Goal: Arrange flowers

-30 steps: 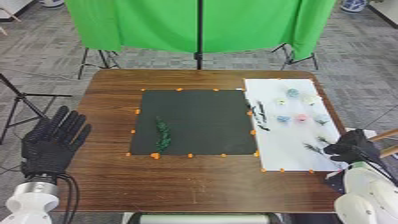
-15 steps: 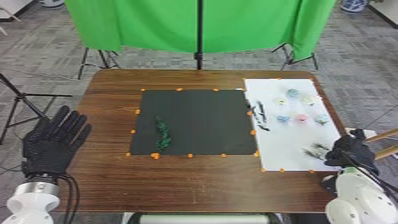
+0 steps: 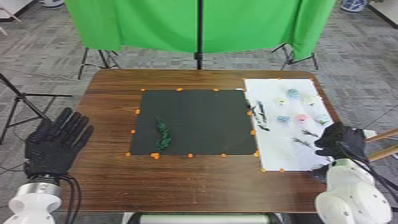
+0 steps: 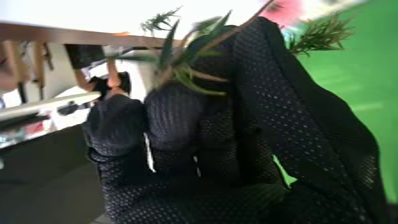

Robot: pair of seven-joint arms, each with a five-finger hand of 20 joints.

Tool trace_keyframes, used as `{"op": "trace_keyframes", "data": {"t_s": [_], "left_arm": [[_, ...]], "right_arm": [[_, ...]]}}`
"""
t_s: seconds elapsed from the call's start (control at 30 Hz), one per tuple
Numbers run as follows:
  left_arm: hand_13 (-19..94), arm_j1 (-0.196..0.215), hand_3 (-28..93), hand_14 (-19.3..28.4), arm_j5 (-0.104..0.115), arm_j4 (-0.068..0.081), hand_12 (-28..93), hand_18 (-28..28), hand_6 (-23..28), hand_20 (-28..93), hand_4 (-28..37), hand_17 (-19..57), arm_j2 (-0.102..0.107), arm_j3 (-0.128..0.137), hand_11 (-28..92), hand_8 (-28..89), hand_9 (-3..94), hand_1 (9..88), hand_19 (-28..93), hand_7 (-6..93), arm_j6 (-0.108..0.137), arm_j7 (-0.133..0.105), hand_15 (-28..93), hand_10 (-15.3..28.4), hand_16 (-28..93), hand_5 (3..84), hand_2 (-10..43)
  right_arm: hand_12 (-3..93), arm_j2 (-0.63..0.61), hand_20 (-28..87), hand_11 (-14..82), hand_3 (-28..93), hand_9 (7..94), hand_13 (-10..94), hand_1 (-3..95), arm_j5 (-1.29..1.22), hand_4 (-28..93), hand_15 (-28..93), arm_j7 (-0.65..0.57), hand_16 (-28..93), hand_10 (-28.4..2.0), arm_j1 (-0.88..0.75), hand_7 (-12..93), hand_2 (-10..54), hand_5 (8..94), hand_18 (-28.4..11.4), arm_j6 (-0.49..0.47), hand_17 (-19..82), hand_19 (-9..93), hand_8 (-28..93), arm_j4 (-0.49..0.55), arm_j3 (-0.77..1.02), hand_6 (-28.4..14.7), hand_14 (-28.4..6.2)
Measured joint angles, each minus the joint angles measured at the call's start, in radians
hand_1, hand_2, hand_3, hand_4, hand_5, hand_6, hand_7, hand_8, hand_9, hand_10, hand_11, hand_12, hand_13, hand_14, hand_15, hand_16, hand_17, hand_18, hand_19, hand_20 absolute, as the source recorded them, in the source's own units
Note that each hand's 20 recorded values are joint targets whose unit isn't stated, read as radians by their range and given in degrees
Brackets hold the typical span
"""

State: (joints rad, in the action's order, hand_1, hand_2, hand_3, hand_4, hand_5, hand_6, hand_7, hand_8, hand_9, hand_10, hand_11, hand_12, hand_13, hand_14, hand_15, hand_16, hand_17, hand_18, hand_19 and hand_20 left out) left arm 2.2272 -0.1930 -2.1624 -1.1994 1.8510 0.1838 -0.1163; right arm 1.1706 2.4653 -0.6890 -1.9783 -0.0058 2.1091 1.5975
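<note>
Head view, going left to right, has the left hand point(image 3: 53, 145) released, fingers straight, beside the left edge of the brown table point(image 3: 115, 180). Next comes a black mat point(image 3: 200, 120) with a dark green sprig point(image 3: 163, 134) lying upright on its left part. Right of that is a white sheet point(image 3: 280, 155) with thin dark stems point(image 3: 260, 112) along its left side, then a cream flower point(image 3: 281, 101), 2 blue flowers point(image 3: 283, 119), a pink flower point(image 3: 301, 118) and a white flower point(image 3: 309, 100). The right hand point(image 3: 340, 140) is over the sheet's right edge, near the end closest to the robot. In the right wrist view, it grasps a leafy sprig point(image 4: 167, 47) between thumb and fingers, with a feathery sprig point(image 4: 322, 36) just beyond.
</note>
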Motion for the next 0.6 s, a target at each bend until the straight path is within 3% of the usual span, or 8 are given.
{"op": "trace_keyframes", "data": {"t_s": [0.23,0.43,0.6], "left_arm": [[29,-0.008,72,14.8,0.001,0.002,14,13.4,8.6,16,-26.5,-3.8,0.002,-0.023,18,-8,38.4,31.3,32,13.8,0.008,0.011,38,14.4,-5,46.3,16.2],[29,-0.031,72,14.9,0.001,0.012,14,13.4,8.6,16,-26.6,-3.9,0.013,-0.044,18,-8,38.4,31.3,32,13.9,0.012,0.025,38,14.4,-5,46.3,16.2],[29,-0.052,72,14.9,0.0,0.023,14,13.4,8.6,16,-26.6,-3.9,0.031,-0.067,18,-8,38.4,31.2,32,13.9,0.017,0.039,38,14.4,-5,46.3,16.2]], "right_arm": [[54.5,0.081,49,35.6,67,82.6,75,61.4,0.001,-25,71,0.015,46,-9.7,0.123,41,-9.5,71.8,-20.9,0.067,51,93,13,-0.004,-0.156,-1.9,-10.7],[53.9,0.177,49,36.8,67,83.7,77,61.2,-0.012,-25,71,0.022,46,-10.1,0.246,41,-9.5,71.8,-21.3,0.037,52,93,14,-0.071,-0.267,-1.9,-10.6],[53.1,0.245,49,37.8,67,83.6,78,61.1,-0.014,-24,70,0.023,46,-10.1,0.327,41,-9.5,71.8,-21.4,-0.061,53,93,15,-0.14,-0.361,-2.1,-10.4]]}}
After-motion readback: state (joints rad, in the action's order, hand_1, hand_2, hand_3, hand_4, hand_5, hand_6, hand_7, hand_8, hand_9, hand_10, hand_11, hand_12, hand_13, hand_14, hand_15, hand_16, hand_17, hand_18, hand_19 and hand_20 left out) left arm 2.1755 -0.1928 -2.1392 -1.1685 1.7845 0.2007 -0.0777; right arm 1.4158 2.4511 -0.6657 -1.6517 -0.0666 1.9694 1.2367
